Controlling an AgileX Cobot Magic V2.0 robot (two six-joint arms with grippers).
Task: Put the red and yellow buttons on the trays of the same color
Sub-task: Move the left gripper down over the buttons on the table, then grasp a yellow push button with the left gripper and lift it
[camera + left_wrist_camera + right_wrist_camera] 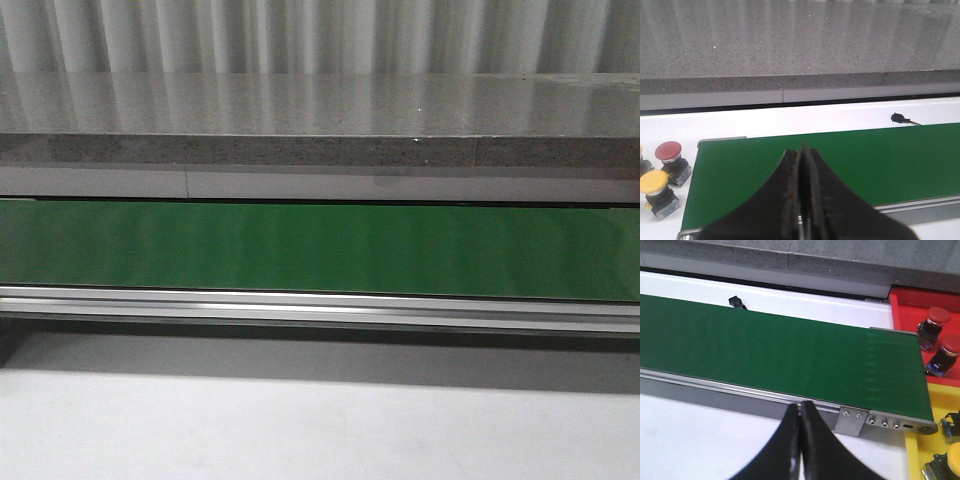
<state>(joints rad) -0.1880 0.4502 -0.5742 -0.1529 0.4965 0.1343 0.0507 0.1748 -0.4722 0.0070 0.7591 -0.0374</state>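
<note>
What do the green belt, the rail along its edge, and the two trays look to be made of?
The belt looks like smooth rubber or PVC with a dull sheen. The rail seems to be brushed metal, probably aluminium, with screws at its end. The red tray and yellow tray look like glossy moulded plastic.

Front view: low and level, facing forward across the green conveyor belt (320,250) toward a grey stone ledge (320,110). Left wrist view: close above the belt's left end (700,145), facing the same ledge. Right wrist view: angled down over the belt's right end (920,385). Shared by all: the belt.
</note>
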